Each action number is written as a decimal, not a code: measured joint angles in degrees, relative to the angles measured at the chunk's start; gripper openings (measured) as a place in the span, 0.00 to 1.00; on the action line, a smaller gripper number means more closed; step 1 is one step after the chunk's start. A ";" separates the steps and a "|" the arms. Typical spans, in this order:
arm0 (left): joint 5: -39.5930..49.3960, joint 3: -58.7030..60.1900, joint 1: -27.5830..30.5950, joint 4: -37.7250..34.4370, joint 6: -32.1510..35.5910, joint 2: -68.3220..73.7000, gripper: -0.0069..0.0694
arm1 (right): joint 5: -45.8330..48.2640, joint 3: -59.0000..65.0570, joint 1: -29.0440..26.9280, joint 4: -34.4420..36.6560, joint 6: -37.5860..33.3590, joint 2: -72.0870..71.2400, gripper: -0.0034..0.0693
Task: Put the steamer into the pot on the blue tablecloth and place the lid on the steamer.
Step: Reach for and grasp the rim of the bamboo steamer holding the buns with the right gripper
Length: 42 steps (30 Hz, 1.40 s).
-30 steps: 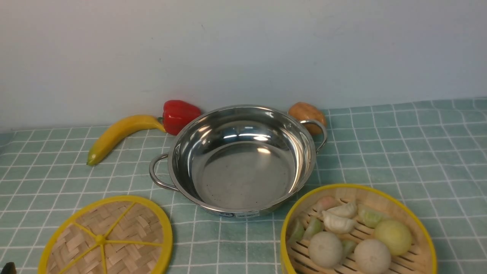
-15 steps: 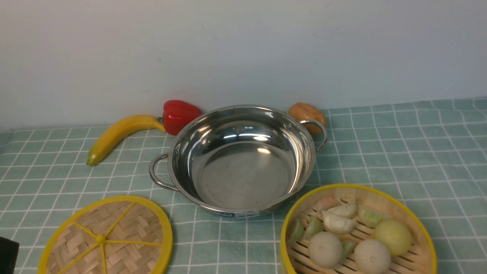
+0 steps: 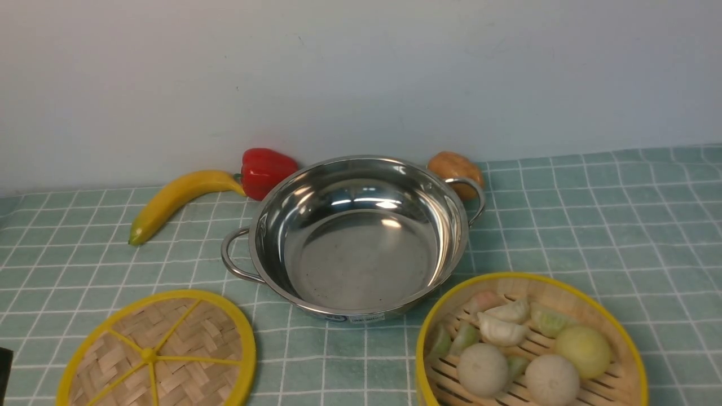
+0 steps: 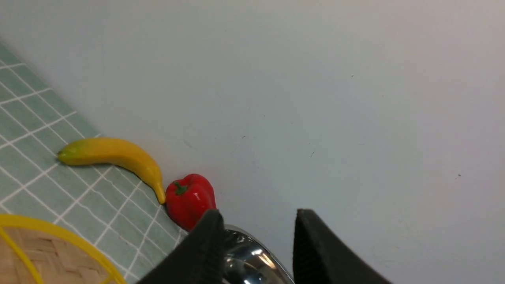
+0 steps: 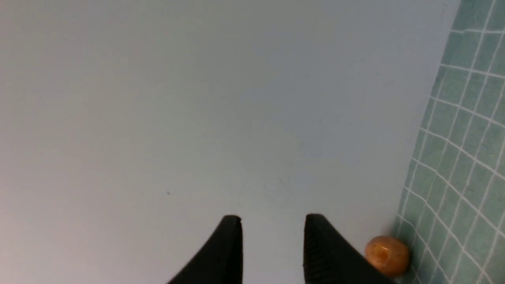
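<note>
Now, I read the left gripper [image 4: 258, 215] as parted, gripping nothing; lid [image 3: 155, 352] lies flat, front left on the blue tablecloth [image 3: 592, 225]; banana [image 3: 175, 197] and red pepper [image 3: 265, 169] sit by the wall; pot [image 3: 361, 254] upright at centre; brown round fruit [image 3: 454, 168] behind its right handle; steamer [image 3: 530, 277] front right, just beside the pot, holding dumplings [image 3: 499, 330] and buns [image 3: 482, 369]; right gripper [image 5: 273, 217] parted too, gripping nothing.

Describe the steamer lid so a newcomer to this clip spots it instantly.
Start at the steel pot in the middle of the blue tablecloth. Nearer the camera, to its left, the lid lies flat. Unlike the deeper, food-filled steamer on the right, it is a woven disc with yellow spokes.
</note>
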 joint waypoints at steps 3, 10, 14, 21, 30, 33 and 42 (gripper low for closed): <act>-4.95 0.06 0.00 0.00 0.00 0.00 0.41 | -3.35 0.00 0.00 2.64 3.23 0.00 0.38; -23.46 -5.49 0.00 4.84 7.53 -0.05 0.41 | -21.24 0.00 0.00 5.93 13.14 0.00 0.38; -12.67 -12.85 0.00 5.60 11.78 -0.11 0.41 | -27.34 0.00 0.00 -0.75 15.23 0.00 0.38; 14.09 -26.53 0.00 9.64 17.15 10.48 0.41 | -22.93 -10.10 0.00 -53.02 21.39 2.82 0.38; 42.78 -38.82 0.00 17.82 22.95 35.36 0.41 | -20.58 -27.38 0.00 -124.58 67.83 27.72 0.38; 46.73 -40.66 0.00 17.39 23.87 40.89 0.41 | -25.53 -29.69 0.00 -130.62 75.18 36.97 0.38; 50.36 -41.46 0.00 11.50 36.49 52.54 0.41 | -46.38 -47.10 0.00 -125.45 68.06 65.54 0.38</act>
